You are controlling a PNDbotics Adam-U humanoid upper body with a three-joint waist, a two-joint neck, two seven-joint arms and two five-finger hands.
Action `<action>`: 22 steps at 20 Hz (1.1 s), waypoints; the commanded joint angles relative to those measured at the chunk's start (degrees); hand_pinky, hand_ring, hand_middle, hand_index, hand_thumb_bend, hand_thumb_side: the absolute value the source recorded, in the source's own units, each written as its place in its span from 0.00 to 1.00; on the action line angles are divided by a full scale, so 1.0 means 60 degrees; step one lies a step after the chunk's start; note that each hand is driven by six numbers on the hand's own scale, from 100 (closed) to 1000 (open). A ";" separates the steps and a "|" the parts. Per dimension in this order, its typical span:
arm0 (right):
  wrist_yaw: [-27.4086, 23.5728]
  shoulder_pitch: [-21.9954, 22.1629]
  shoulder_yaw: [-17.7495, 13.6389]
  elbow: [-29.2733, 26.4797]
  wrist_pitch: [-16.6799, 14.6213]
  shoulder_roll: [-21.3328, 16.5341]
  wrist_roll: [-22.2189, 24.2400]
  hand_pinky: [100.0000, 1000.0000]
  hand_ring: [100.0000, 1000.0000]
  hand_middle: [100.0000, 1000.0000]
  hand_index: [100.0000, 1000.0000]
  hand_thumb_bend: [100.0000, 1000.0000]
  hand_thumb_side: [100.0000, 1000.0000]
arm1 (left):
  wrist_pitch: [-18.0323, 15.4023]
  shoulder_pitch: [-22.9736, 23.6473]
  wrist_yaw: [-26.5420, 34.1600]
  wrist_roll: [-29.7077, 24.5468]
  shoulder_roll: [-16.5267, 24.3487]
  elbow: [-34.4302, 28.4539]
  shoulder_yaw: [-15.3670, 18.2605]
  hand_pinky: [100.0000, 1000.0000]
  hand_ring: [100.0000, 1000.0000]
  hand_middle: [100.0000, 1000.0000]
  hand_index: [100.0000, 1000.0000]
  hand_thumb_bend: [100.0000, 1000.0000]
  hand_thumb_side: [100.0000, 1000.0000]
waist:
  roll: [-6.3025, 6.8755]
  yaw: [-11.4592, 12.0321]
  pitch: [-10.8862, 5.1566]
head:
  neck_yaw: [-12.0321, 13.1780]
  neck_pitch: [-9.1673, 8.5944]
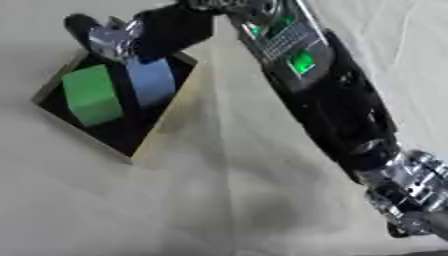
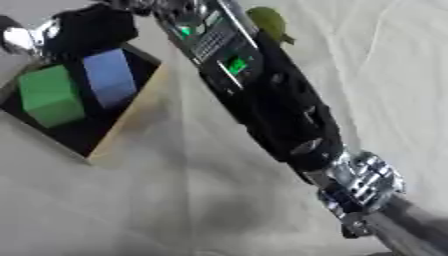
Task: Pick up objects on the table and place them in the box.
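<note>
2 blocks (image 1: 150, 80) in box (image 1: 157, 135); blue one not touching right hand (image 1: 166, 30).

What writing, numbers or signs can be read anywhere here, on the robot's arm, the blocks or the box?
None can be read.
Right arm: a ridged panel with glowing green patches; any marks on it are too blurred to read.
Green block: plain faces, no text visible.
Blue block: plain faces, no text visible.
Box: bare tan wall, no label visible.
</note>
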 commanded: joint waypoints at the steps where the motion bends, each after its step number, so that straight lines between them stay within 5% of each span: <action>1: -0.1125 -0.0121 -0.0513 -0.0551 0.0417 -0.1162 -0.0793 0.91 1.00 0.92 0.90 0.00 0.66 | -0.0011 0.0043 -0.0038 0.0065 0.0228 -0.0145 0.0144 0.74 0.78 0.75 0.79 0.21 0.72 | 0.0235 -0.0057 -0.0395 | 0.0218 0.0046; 6: -0.1545 0.0497 -0.0873 -0.1198 0.0527 -0.2887 -0.1870 0.92 1.00 0.91 0.90 0.00 0.66 | -0.0033 0.0141 -0.0076 0.0170 0.0214 -0.0145 0.0183 0.74 0.78 0.75 0.79 0.21 0.72 | 0.0271 -0.0201 -0.0344 | 0.0469 -0.0001; 11: -0.0924 0.1548 -0.0871 -0.1495 0.0336 -0.4339 -0.2239 0.93 1.00 0.91 0.89 0.00 0.69 | -0.0098 0.0131 -0.0120 0.0261 0.0126 -0.0145 0.0190 0.74 0.78 0.75 0.79 0.21 0.72 | 0.0379 -0.0285 -0.0203 | 0.0742 -0.0228; 22: 0.1484 0.3298 -0.1194 -0.0983 -0.0743 -0.5971 -0.2346 0.96 1.00 0.95 0.95 0.00 0.47 | -0.0156 0.0131 -0.0146 0.0376 -0.0036 -0.0145 0.0211 0.74 0.78 0.75 0.79 0.21 0.72 | 0.0537 -0.0278 0.0010 | 0.0761 -0.0944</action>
